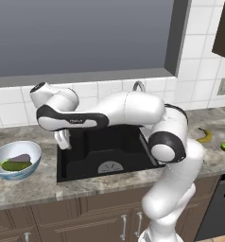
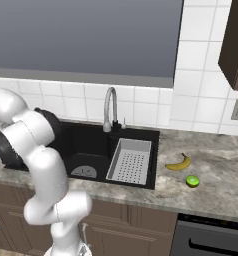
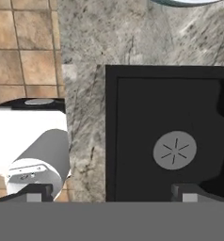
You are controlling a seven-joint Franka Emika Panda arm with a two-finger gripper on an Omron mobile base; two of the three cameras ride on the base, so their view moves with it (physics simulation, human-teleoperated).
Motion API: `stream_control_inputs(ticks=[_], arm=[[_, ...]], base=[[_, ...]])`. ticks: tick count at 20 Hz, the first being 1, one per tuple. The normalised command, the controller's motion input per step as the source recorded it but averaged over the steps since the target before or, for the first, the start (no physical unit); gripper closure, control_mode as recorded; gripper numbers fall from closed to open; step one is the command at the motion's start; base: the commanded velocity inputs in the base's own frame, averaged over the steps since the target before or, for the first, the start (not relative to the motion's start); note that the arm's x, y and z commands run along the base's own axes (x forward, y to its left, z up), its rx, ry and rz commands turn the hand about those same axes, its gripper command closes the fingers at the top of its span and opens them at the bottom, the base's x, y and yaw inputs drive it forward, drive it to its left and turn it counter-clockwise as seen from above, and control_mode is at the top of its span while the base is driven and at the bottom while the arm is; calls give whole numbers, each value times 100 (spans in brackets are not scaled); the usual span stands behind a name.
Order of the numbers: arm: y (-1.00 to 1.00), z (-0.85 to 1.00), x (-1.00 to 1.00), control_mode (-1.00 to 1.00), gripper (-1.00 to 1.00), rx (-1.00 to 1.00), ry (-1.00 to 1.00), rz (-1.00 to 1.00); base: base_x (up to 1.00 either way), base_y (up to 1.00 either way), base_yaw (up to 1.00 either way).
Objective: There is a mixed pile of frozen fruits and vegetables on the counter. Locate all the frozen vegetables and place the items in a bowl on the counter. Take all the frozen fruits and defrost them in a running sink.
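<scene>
I have the gripper at centre left of the left base view, over the left end of the sink, jaws spread wide and holding nothing. At far left the bowl sits on the counter with the cucumber and what looks like the eggplant inside. At right, the banana and lime lie close together on the counter, right of the sink's grey tray.

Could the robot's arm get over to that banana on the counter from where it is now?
Probably yes. The banana lies in the open on the counter right of the sink, only the lime beside it. The gripper hangs open over the sink's left edge, so a wide swing is needed.
</scene>
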Motion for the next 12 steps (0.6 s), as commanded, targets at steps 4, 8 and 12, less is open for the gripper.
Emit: stream_control_inputs(ticks=[4,8,12], arm=[[-72,22,-17,-100,-100,5,-2,-3],[-66,20,-11,-100,-100,7,-1,-3],[-57,10,2,-100,-100,10,5,0]], base=[[0,0,0],[0,0,0],[0,0,0]])
